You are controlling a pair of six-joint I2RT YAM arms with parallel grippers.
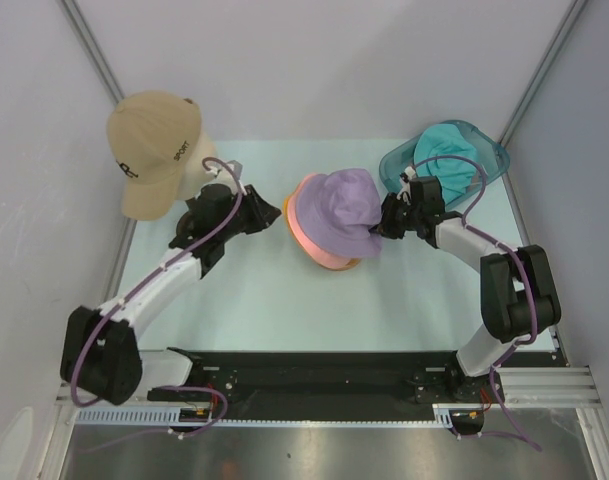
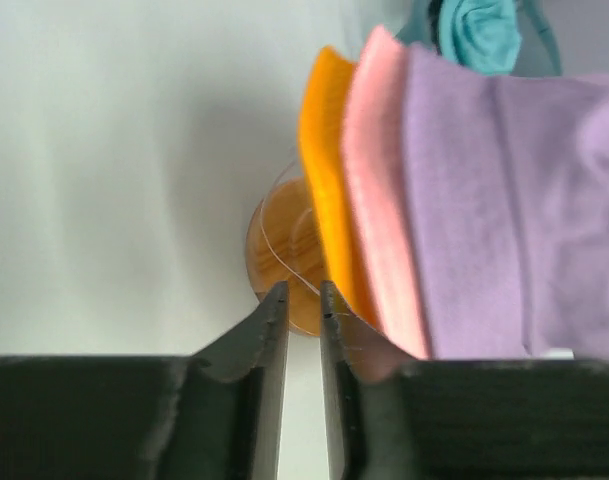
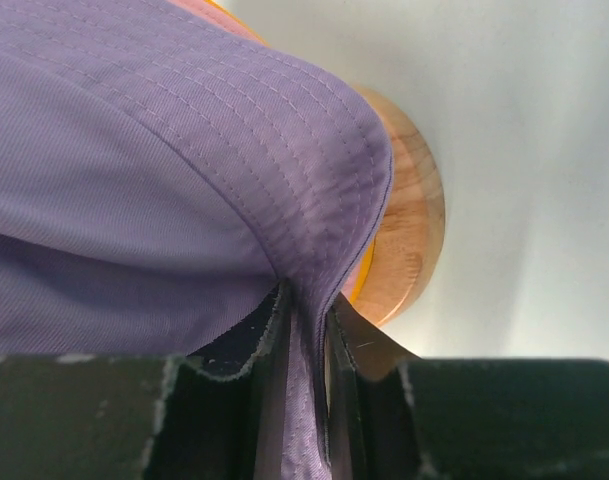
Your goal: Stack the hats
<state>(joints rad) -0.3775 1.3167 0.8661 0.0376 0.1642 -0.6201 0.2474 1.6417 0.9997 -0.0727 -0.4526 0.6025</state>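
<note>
- Two pincers at one stack: right pincer astride the brim of the lilac cloth bucket hat, fabric lying in the narrow slot between the jaws; clenched or slack, cannot tell.
- Likely snag: pulling back with that brim pinched, or merely caught on a pad, and so dragging the lilac hat sideways off its seat, perhaps tipping the whole pile.
- Left pincer released, jaws parted by a thin slit with nothing between them, aimed just beside the brim edges on the opposite side; one careless nudge there probably enough to fan those edges apart.
- Lilac hat topmost, near the middle of the pale surface, over the pink cloth hat and the yellow-orange cloth hat, all three perched on a round wooden stand; narrow support under soft, wide brims, so probably easy to slide or topple.
- Two hats not yet stacked: teal cloth hat inside the clear teal plastic tub at far right, grey-taupe cloth cap at far left, both well apart from the pile.
- Further hazards, as a judgement: tub lifting along with the teal hat; limp cloth folding mid-carry and landing crooked; a taller pile leaning over.
</note>
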